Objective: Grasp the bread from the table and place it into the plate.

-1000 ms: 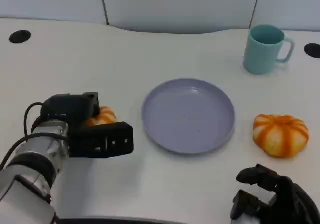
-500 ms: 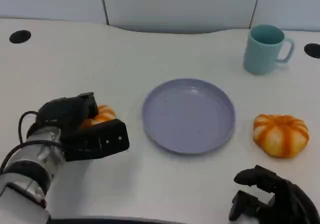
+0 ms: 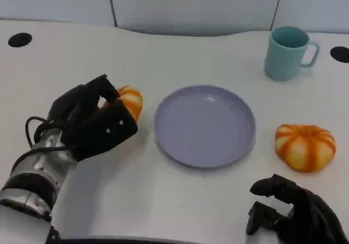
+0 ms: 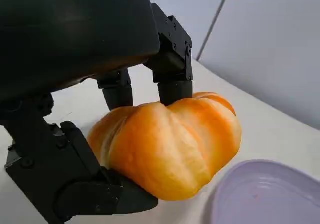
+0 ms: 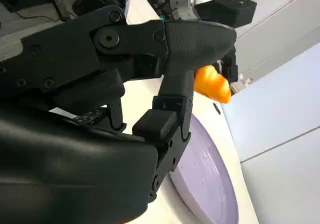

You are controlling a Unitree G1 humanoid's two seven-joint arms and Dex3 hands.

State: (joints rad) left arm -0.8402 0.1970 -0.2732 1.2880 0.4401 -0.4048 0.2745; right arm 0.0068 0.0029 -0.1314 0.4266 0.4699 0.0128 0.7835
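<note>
One bread (image 3: 131, 101) gripped by left robot hand (image 3: 92, 121), clear of the desk (image 3: 180, 59) for carrying | plate (image 3: 204, 125) beside | right robot hand (image 3: 294, 214) curled, holding nothing.

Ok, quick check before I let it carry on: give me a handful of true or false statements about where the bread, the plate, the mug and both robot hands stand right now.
1. The left robot hand grips an orange bread roll. True.
2. That roll already lies in the plate. False: it is held beside the plate's left rim, and the plate holds nothing.
3. A second orange roll lies on the table to the right of the plate. True.
4. The right robot hand holds that second roll. False: it sits at the near edge of the table, apart from the roll, with nothing in its fingers.
5. The teal mug lies tipped on its side. False: it stands upright beyond the plate, to the right.
</note>
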